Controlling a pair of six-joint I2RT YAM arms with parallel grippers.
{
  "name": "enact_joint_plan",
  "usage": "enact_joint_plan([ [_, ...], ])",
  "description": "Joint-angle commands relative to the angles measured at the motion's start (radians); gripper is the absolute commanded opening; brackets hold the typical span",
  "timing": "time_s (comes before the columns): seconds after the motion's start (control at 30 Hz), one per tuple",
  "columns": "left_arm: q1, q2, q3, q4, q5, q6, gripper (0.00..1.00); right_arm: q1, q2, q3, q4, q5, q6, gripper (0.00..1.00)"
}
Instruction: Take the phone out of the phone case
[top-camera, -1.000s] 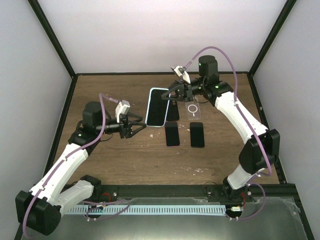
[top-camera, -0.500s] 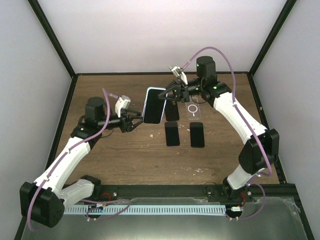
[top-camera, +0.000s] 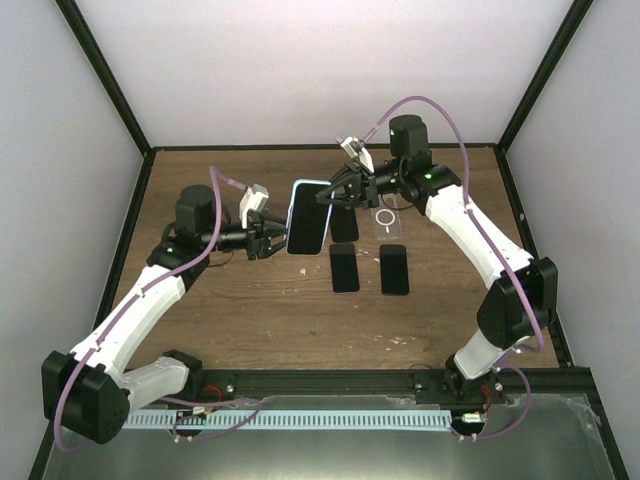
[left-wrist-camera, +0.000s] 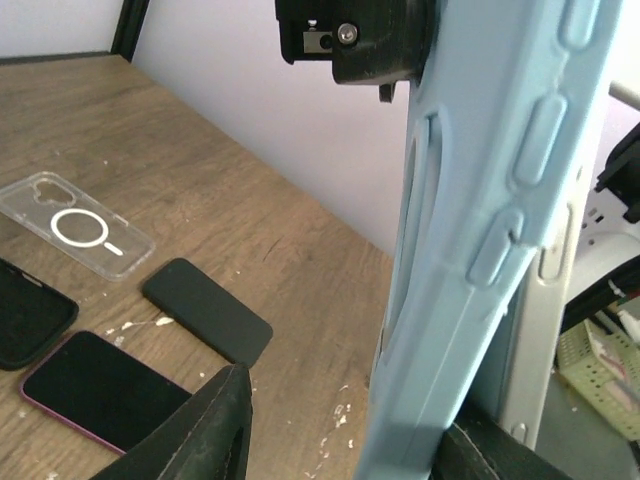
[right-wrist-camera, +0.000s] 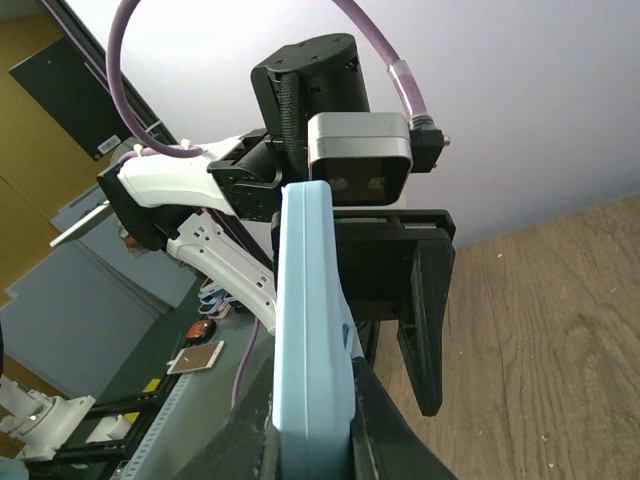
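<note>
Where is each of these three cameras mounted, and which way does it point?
Top external: fixed above and behind the arms, looking down on the table; both whole arms, left gripper and right gripper show.
Left wrist: on the left arm, facing past its fingers at the blue cased phone.
Right wrist: on the right arm, facing past its fingers, clamped on that phone, toward the left arm.
Shared: all three show the phone; top and left wrist also the clear case.

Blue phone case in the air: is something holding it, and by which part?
The right arm's fingers clamp the light blue phone case by one side edge. The left fingers straddle the opposite edge, gap visible.
</note>
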Motion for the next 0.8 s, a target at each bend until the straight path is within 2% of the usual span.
enact_joint_plan([
  [0.0, -0.009, 0.022, 0.04, 0.15, 0.0, -0.128, 0.43, 0.055, 0.039, 0.022, -0.021, -0.052, 0.019, 0.01],
  [0.23, -0.01, 0.047, 0.002, 0.249, -0.012, -0.252, 0.38, 0.095, 0.087, 0.011, 0.029, -0.044, 0.071, 0.01],
  [0.37, -0.001, 0.054, -0.038, 0.257, 0.006, -0.301, 0.3, 0.093, 0.125, 0.032, 0.056, -0.019, 0.119, 0.01],
  [0.57, 0.069, 0.048, -0.153, 0.389, 0.103, -0.483, 0.18, 0.082, 0.164, 0.048, 0.069, 0.018, 0.156, 0.01],
  [0.77, 0.121, 0.046, -0.225, 0.495, 0.133, -0.594, 0.03, 0.075, 0.193, 0.059, 0.081, 0.058, 0.184, 0.16],
])
